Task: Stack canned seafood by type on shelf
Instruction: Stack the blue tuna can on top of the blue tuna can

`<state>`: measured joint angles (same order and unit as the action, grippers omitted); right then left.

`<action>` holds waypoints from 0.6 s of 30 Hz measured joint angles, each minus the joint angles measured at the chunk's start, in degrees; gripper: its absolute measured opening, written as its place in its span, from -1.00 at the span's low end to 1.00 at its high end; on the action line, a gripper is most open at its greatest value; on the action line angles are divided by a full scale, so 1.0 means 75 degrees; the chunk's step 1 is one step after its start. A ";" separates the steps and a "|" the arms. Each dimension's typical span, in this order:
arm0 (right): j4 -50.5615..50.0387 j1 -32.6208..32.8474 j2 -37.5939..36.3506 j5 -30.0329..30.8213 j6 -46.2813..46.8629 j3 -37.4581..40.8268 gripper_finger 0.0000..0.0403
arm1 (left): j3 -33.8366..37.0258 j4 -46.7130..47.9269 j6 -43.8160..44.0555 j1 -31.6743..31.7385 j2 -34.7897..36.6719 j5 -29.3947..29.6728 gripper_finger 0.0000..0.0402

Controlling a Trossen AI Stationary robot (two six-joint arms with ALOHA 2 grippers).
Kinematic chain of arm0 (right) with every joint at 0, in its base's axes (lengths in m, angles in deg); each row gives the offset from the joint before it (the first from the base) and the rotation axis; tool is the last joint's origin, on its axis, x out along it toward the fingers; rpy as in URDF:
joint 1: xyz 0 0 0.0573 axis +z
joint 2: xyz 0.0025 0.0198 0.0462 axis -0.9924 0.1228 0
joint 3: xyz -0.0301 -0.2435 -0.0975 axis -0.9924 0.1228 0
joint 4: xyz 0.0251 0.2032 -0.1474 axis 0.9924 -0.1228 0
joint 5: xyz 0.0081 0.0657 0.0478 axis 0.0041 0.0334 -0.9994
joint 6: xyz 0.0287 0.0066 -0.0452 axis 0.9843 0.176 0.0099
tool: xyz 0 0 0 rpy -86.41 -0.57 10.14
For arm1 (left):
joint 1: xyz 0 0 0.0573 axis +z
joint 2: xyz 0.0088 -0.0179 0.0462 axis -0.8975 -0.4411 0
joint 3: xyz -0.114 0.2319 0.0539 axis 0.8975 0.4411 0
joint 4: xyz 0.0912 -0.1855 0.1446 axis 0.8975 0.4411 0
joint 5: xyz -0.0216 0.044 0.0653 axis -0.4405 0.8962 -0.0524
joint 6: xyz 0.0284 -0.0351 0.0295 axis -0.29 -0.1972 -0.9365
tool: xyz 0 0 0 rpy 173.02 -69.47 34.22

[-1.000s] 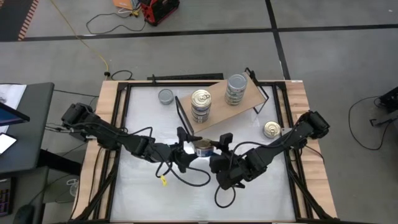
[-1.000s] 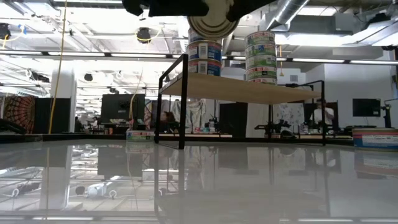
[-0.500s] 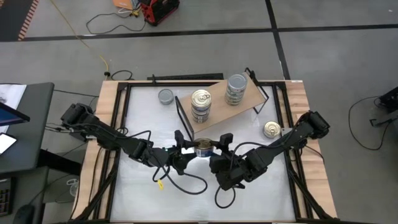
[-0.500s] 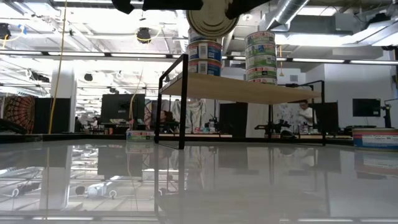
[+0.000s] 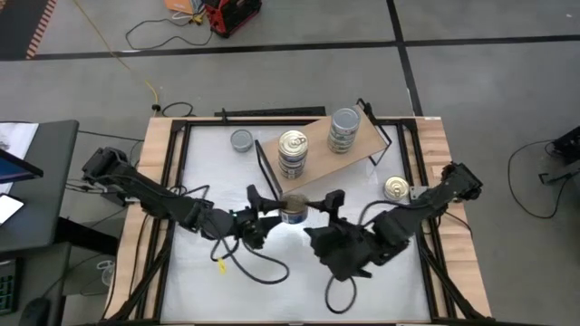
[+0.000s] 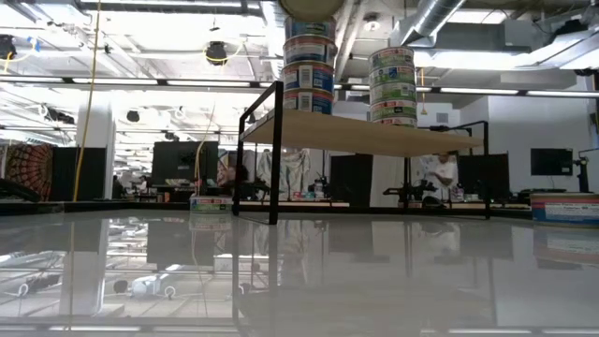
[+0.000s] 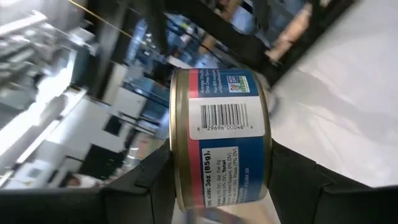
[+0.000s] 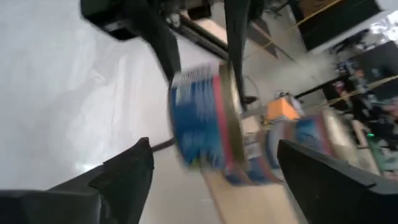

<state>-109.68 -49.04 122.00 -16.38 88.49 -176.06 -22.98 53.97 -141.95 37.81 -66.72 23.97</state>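
A blue-and-red labelled tin [image 5: 292,209] hangs over the middle of the white table, just on the near side of the shelf [image 5: 362,145], with my left gripper [image 5: 275,211] shut on it. My right gripper [image 5: 328,201] stands open to the tin's right, its fingers [image 8: 127,177] wide apart and clear of the tin [image 8: 202,121]. On the tan shelf stand a stack of gold-lidded tins [image 5: 292,151] and a stack of grey-topped tins [image 5: 344,129]. In the low view only the held tin's underside [image 6: 309,7] shows, at the picture's top. My left gripper pinches the tin between its two fingers, one finger [image 7: 152,186] on each flat end [image 7: 177,155], with the barcode side facing the wrist camera. The fingers come level from the table's left. The tin is lifted clear of the table and tilted.
A grey-topped tin [image 5: 241,139] sits on the table left of the shelf, and a gold-lidded tin [image 5: 396,187] near the right edge. Black shelf legs [image 6: 274,154] stand on the table. Loose cables [image 5: 263,267] trail on the near half.
My left gripper has shut on the tin and carried it upward, rolling a little. My right gripper has opened, let go of the tin and risen away from it. In the low view the tin has climbed almost out of the picture.
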 joint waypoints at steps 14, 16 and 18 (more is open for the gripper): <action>-0.4229 0.0551 0.0006 0.1429 0.5660 -0.0672 0.79 | 0.0000 -0.0419 -0.3720 0.1272 0.1219 -0.0944 -0.02; -0.4190 0.0576 -0.0145 0.1428 0.6063 -0.0255 0.79 | 0.0000 -0.0730 -0.4392 0.1599 0.1219 -0.1186 -0.02; -0.4180 0.0611 -0.0384 0.1431 0.6312 0.0199 0.79 | 0.0000 -0.1040 -0.4927 0.1945 0.1222 -0.1455 -0.02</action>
<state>-141.03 -44.46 119.12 -5.65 135.83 -174.57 -22.98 46.17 -178.90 52.39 -57.56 13.06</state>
